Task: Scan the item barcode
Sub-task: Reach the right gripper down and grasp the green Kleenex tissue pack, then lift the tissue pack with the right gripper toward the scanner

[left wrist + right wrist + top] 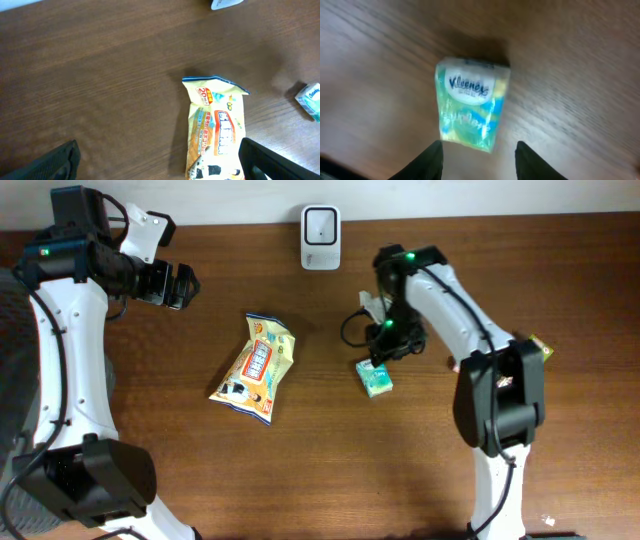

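Brown desk point(130, 410), scanner point(320, 235) at its far edge. A tissue pack point(470, 107) lies flat beside a snack bag point(257, 367), just ahead of the right end effector point(479, 152), part open and empty. The left end effector point(172, 284) gapes wide, empty. I'd grip squarely across the pack's sides, then face its barcode to the scanner.
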You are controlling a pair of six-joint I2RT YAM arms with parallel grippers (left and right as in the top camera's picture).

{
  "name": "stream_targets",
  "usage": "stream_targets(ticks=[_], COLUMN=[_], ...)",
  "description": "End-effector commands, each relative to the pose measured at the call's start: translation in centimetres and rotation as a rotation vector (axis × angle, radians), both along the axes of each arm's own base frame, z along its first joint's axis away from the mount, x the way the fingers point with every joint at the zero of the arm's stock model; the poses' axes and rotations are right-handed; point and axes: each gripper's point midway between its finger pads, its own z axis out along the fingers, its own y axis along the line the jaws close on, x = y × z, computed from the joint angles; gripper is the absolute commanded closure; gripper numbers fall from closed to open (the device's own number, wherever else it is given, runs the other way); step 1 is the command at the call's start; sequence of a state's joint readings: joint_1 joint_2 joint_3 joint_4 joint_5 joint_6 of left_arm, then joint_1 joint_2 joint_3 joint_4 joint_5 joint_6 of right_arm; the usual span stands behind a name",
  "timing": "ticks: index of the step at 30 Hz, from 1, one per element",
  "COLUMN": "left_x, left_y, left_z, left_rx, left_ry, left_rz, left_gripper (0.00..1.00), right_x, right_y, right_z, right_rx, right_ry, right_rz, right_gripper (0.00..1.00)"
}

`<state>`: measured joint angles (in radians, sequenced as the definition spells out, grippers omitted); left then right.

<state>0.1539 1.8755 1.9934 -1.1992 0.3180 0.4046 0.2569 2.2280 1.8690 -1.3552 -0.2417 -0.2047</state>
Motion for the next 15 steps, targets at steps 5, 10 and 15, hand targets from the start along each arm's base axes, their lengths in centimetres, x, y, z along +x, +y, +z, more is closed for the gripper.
stream_targets(ticks=[5,10,15], left_x=[0.0,0.0,0.0], left_y=[0.0,0.0,0.0], left_z=[0.7,0.6,0.6], left_rx=[0.004,0.004,0.004], left_ry=[-0.021,-0.021,-0.021], left_rz=[-0.015,-0.015,-0.015], left_gripper=[0.01,0.01,0.01], right_x=[-1.5,-2.4,-2.1], right_y=[0.1,1.1,6.2], right_z=[-4.3,-5.2,4.5], right_rx=[0.223,0.286,0.747], right_ry=[0.044,0.087,0.152], right_rz=[-0.043,-0.117,-0.092], right_gripper=[0.55,0.96,0.96])
